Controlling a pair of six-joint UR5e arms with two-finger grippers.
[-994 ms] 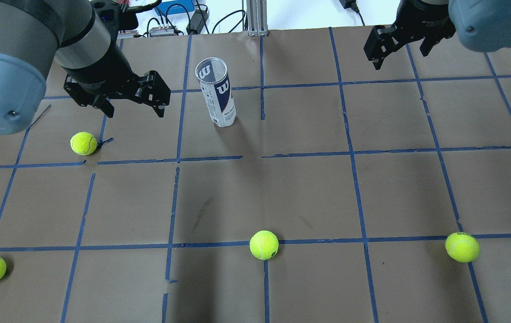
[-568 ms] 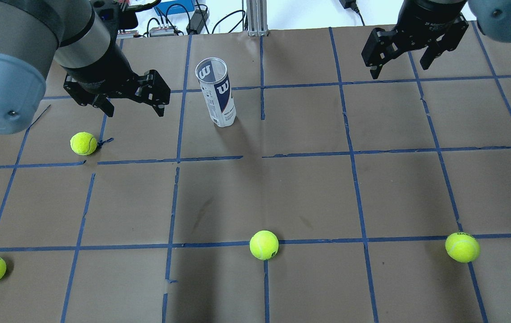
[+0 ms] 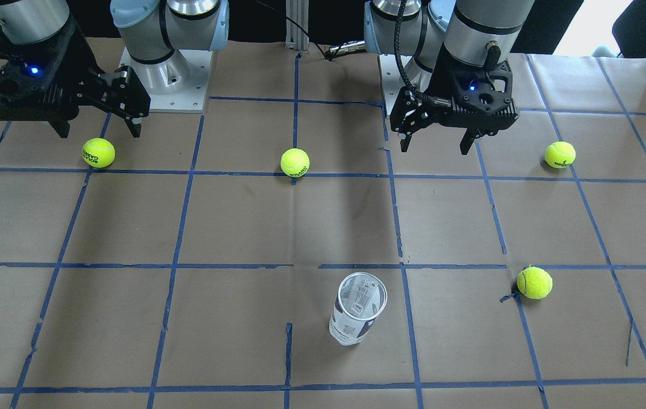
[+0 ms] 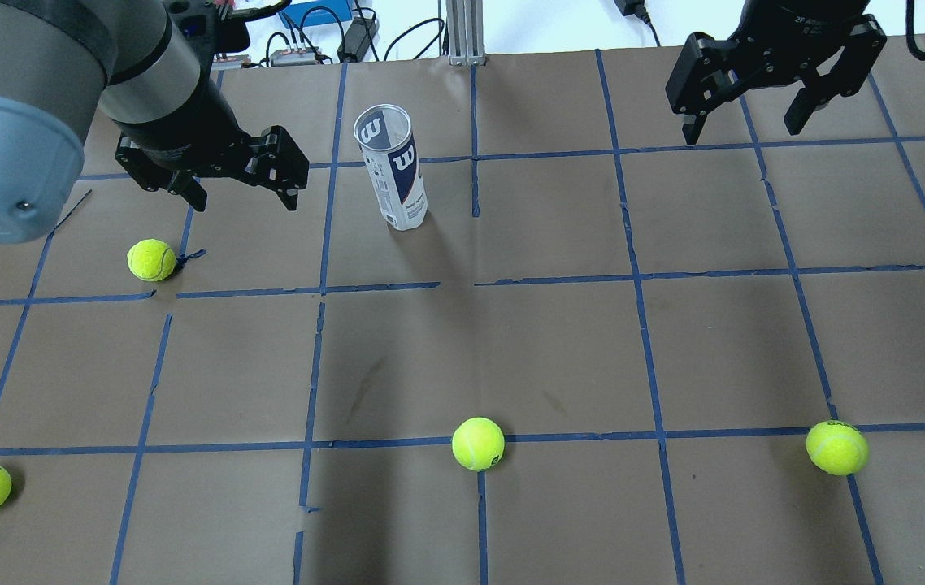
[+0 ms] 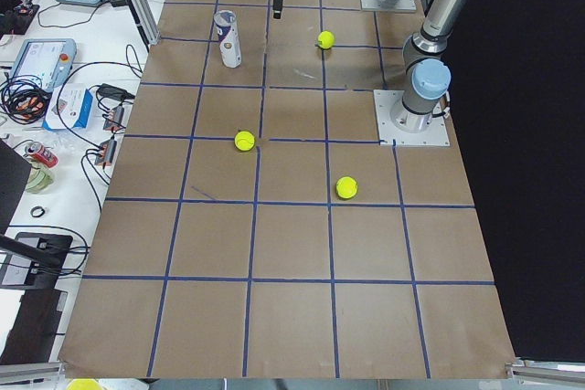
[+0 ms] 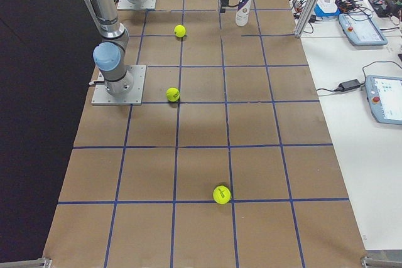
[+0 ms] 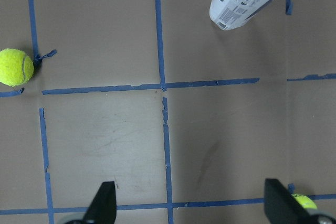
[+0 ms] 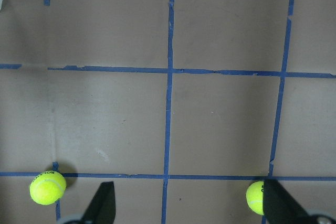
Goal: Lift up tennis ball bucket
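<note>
Tennis ball bucket stands unmoved; right hand shifted rightward.

Silver arms, pale-blue joint caps, black wrists

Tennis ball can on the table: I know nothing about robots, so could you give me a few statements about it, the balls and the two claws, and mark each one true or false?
1. The tennis ball bucket stands upright on the table. True.
2. The left gripper is shut around the bucket. False: it is open, apart from the bucket, and holds nothing.
3. Four tennis balls lie on the table. True.
4. One ball sits inside the bucket. False: all four lie outside it on the table, and the bucket looks empty.
5. The right gripper is open and empty. True.
</note>
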